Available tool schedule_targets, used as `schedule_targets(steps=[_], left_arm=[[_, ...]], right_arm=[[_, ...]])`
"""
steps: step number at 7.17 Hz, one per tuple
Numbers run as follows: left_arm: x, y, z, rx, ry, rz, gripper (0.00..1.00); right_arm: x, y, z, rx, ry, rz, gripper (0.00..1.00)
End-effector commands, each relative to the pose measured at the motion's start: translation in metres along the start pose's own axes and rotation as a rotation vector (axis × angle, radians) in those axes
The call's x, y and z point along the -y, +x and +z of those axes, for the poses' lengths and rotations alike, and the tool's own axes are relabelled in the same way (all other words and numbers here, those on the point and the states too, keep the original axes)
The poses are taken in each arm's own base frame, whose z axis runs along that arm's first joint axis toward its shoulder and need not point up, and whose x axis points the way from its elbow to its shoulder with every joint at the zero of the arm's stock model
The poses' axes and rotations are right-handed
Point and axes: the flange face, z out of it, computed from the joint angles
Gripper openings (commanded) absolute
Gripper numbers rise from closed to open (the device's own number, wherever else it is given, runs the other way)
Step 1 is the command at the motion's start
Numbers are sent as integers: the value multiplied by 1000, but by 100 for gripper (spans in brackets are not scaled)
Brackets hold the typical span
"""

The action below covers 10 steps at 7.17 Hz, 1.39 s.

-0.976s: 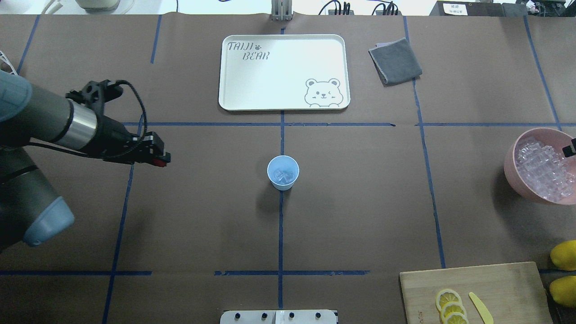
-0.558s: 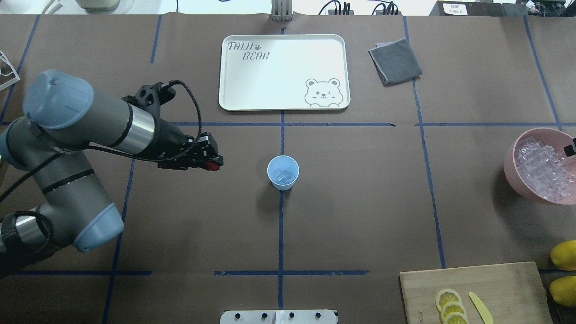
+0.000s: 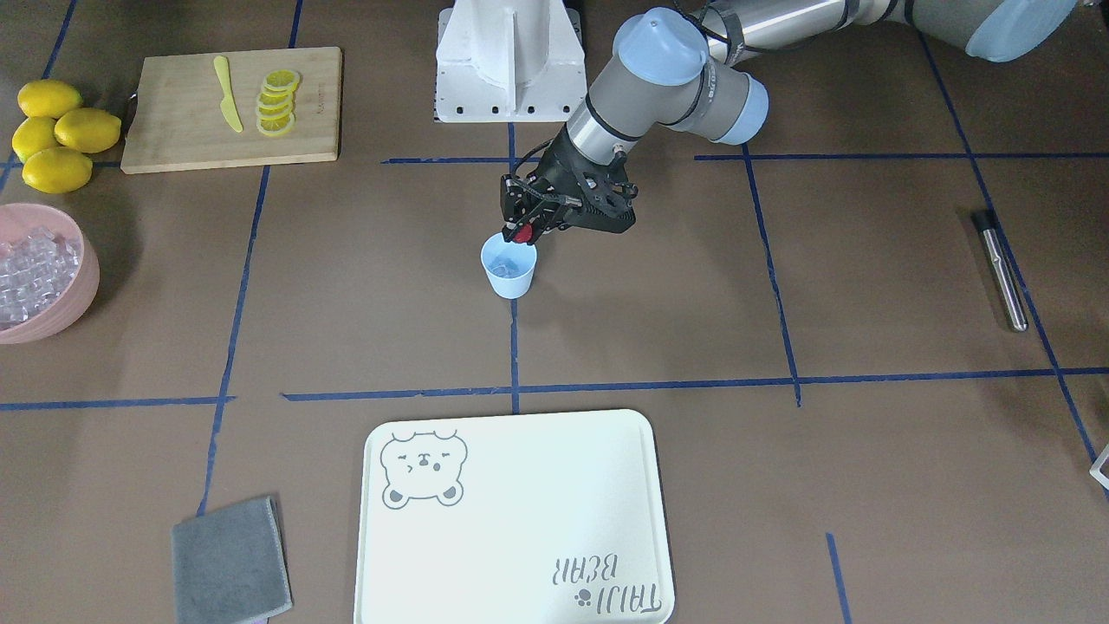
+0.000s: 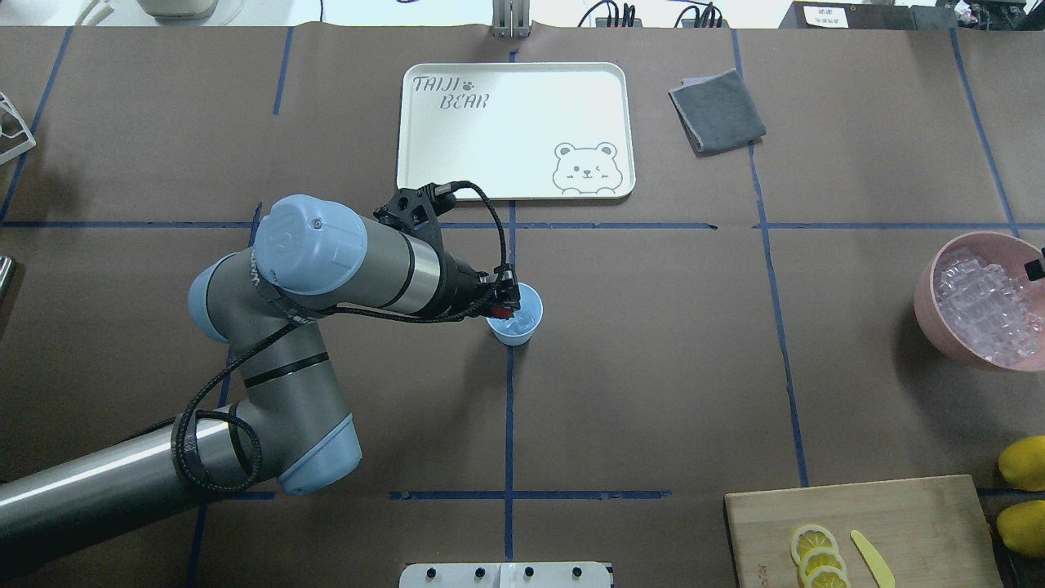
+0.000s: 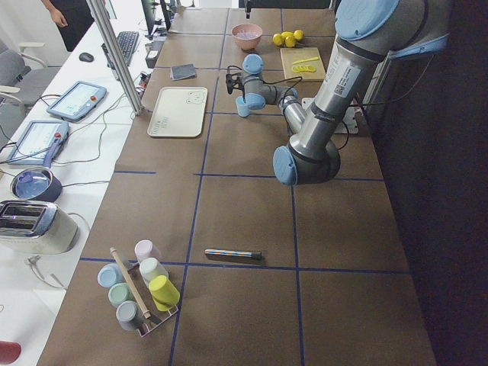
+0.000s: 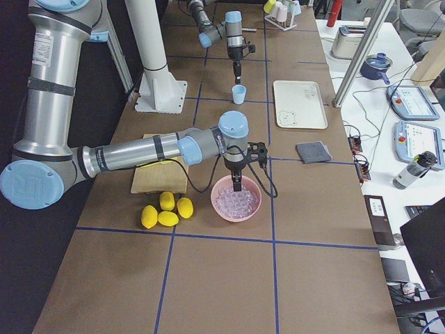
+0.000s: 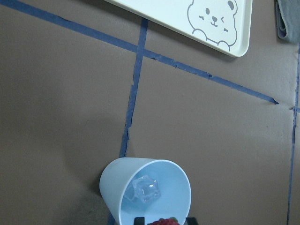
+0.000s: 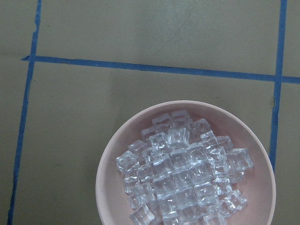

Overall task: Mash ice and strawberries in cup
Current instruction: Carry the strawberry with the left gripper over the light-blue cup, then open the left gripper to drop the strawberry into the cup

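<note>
The pale blue cup (image 4: 522, 320) stands at the table's middle with clear ice (image 7: 145, 190) cubes in it. My left gripper (image 4: 504, 308) is shut on the red strawberry (image 3: 521, 235) and holds it just over the cup's near rim (image 3: 509, 273). In the left wrist view the strawberry (image 7: 163, 221) shows at the bottom edge, between the fingertips, above the cup's mouth. My right gripper (image 6: 238, 185) hangs over the pink bowl (image 4: 927, 302) of ice (image 8: 183, 173). I cannot tell whether it is open or shut.
A white bear tray (image 4: 514, 131) and a grey cloth (image 4: 717, 110) lie at the far side. A cutting board (image 4: 890, 514) with lemon slices and a yellow knife, and lemons (image 3: 56, 130), sit near the bowl. A metal rod (image 3: 1001, 269) lies at my left.
My left arm has swung right from the table's left side to the cup, with the strawberry in its gripper. The right gripper has stayed over the pink bowl.
</note>
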Motion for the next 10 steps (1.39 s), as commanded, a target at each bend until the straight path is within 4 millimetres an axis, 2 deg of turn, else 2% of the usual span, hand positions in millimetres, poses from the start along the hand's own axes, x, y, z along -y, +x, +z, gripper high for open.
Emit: schedule_targets(steps=[1, 2, 3, 4, 6, 7, 8, 9, 10], left_arm=[[-2, 0, 3, 1, 4, 4, 27], [-2, 0, 3, 1, 4, 4, 41], [-2, 1, 2, -3, 4, 6, 68], [-2, 1, 2, -3, 4, 7, 73], [-3, 3, 1, -8, 4, 9, 75], [-2, 9, -12, -28, 10, 37, 75], [10, 3, -32, -37, 33, 65, 75], [17, -32, -49, -12, 33, 56, 73], [45, -67, -73, 19, -1, 108, 73]], right_arm=[[0, 0, 0, 0, 0, 0, 100], [0, 1, 1, -2, -1, 1, 100], [0, 1, 1, 0, -1, 1, 100], [0, 1, 1, -3, -3, 3, 100], [0, 2, 2, -3, -3, 3, 100], [-1, 4, 4, -4, -7, 6, 100], [-1, 15, 9, -11, -17, -10, 100], [2, 31, 13, -25, -20, -28, 100], [8, 48, 11, -33, -9, -44, 100]])
